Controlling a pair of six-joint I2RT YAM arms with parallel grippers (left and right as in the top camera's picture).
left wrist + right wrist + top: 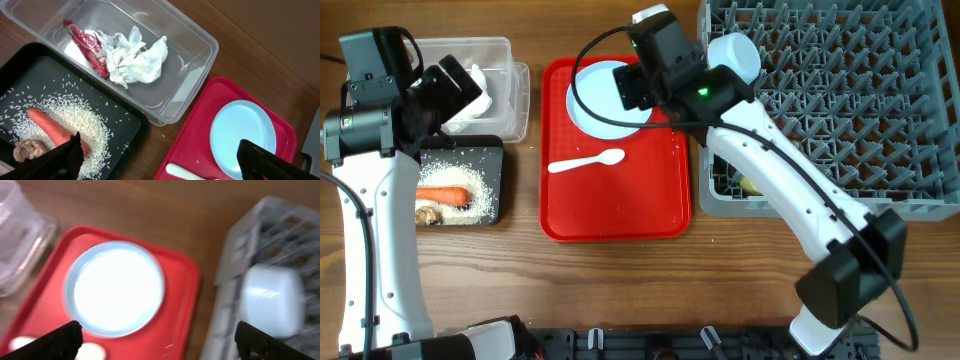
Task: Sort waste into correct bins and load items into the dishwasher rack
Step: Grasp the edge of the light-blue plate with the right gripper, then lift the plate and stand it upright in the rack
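My right claw (157, 337) hangs wide open and empty above the pale blue plate (117, 287), flat on the red tray (187, 287); I should drop one finger outside its rim and pinch the edge

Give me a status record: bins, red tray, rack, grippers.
clear tub: crumpled napkin, red wrapper
black tray: carrot, rice, brown food lump
red tray: pale blue plate, white spoon
rack: pale blue bowl
left gripper: open, empty
right gripper: open, empty, over the plate
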